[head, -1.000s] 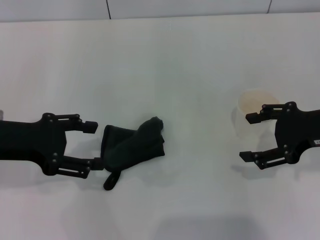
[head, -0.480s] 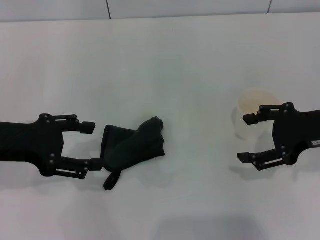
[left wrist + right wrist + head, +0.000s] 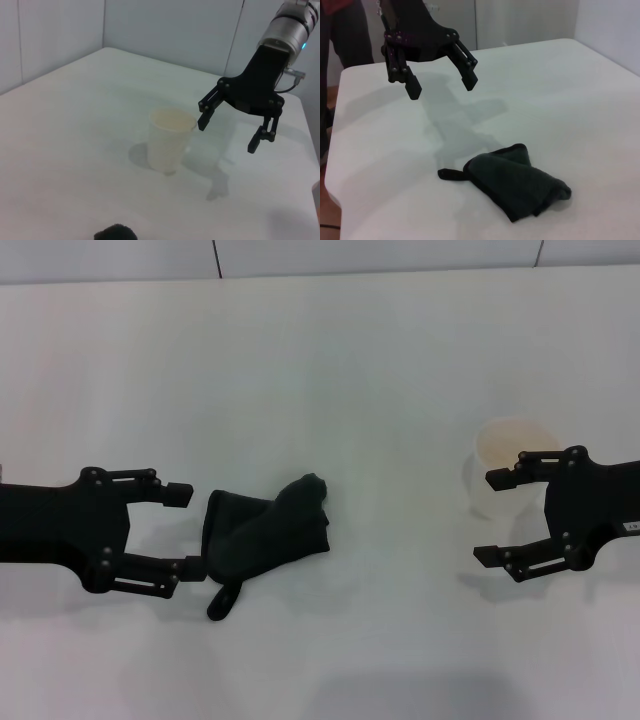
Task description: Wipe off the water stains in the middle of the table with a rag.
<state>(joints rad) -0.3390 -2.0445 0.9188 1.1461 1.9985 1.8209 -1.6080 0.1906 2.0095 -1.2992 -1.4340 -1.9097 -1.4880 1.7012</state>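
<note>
- Over the last second the left gripper [image 3: 186,528] has stayed in place near the left edge of the head view, while the right gripper [image 3: 490,516] has eased slightly inward beside the cup [image 3: 503,468]; the rag [image 3: 268,536] lies where it did.
- The table [image 3: 330,370] is a plain white top filling nearly the whole head view; the orange-brown water stains cannot be made out anywhere on it.
- The left gripper hangs with its fingers spread and holding nothing, its lower fingertip just beside the rag's left edge; whether it touches is unclear. Its arm is cut off at the frame edge.
- The right gripper is likewise spread and empty, its upper finger overlapping the cup's rim in the head view; the left wrist view shows it raised just beside the cup [image 3: 169,140].
- The rag sits crumpled left of centre on the table, its loop tag [image 3: 451,174] flat beside it.
</note>
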